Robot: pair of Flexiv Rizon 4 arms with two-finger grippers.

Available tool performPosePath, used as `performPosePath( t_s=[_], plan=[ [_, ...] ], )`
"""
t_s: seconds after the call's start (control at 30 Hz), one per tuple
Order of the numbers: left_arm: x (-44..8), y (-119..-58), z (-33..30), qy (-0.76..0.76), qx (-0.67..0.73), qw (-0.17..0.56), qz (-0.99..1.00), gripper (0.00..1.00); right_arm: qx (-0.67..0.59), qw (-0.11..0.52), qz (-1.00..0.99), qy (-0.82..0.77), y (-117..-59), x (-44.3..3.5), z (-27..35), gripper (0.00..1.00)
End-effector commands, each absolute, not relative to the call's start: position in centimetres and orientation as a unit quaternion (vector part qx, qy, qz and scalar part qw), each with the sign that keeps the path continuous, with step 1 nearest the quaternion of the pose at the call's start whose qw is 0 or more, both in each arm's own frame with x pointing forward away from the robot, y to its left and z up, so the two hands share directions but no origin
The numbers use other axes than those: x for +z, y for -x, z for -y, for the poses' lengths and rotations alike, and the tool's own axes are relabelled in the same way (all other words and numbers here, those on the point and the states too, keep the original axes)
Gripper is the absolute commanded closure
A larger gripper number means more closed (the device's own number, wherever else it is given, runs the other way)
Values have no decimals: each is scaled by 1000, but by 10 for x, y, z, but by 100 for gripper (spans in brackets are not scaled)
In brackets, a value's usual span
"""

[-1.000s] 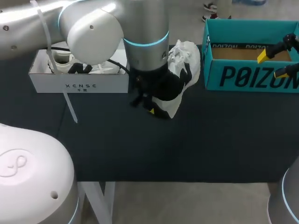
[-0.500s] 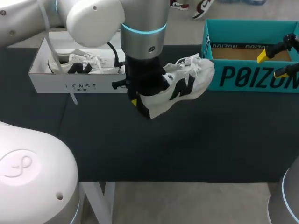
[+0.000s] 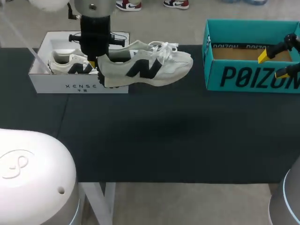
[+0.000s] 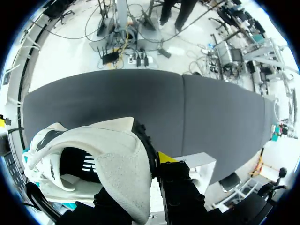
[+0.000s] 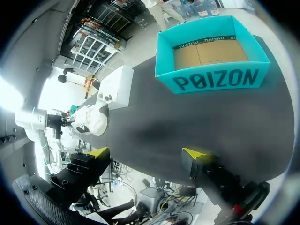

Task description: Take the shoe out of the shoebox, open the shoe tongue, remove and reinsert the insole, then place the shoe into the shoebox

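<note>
The left claw [image 3: 95, 63] pinches the heel of the shoe [image 3: 145, 69]. The shoe's long axis runs sideways, toe toward the spread right claw [image 3: 273, 64].

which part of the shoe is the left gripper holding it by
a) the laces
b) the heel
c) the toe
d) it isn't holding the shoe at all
b: in the head view the left gripper clamps the shoe at its heel end, beside the white shoebox, while the toe and laces stick out free toward the teal box.
</note>
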State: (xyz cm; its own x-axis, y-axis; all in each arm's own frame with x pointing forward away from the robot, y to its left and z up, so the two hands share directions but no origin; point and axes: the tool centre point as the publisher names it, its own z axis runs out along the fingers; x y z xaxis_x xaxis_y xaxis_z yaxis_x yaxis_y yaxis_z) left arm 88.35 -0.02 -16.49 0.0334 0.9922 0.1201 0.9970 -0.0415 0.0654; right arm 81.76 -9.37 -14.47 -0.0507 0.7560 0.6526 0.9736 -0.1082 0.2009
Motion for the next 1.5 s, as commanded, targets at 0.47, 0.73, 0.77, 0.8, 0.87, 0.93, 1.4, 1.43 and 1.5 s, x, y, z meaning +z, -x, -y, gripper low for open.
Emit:
performPosePath(
  t_s=[0.47,0.73,0.77,0.8,0.87,0.93,1.4,1.43,1.5],
  plan=[
    [-177,-1018,-98,726,-42,19,686,100,-326,165,646,670,-817,-145,93,0],
    [-177,-1018,-98,726,-42,19,686,100,-326,165,646,670,-817,-145,93,0],
    [-177,-1018,-98,726,-42,19,686,100,-326,165,646,670,-817,-145,93,0],
    [-177,-1018,-98,726,-42,19,686,100,-326,165,646,670,-817,-145,93,0],
    [-177,-1018,-98,726,-42,19,686,100,-326,165,646,670,-817,-145,93,0],
    [-177,-1018,-98,726,-42,19,686,100,-326,165,646,670,-817,-145,93,0],
    [-192,-1061,-140,766,-57,-2,640,100,-326,165,646,670,-817,-145,93,0],
    [-193,-1068,-145,761,-66,-5,646,100,-326,165,646,670,-817,-145,93,0],
    [-197,-1079,-155,755,-84,-2,650,100,-326,165,646,670,-817,-145,93,0]
  ],
)
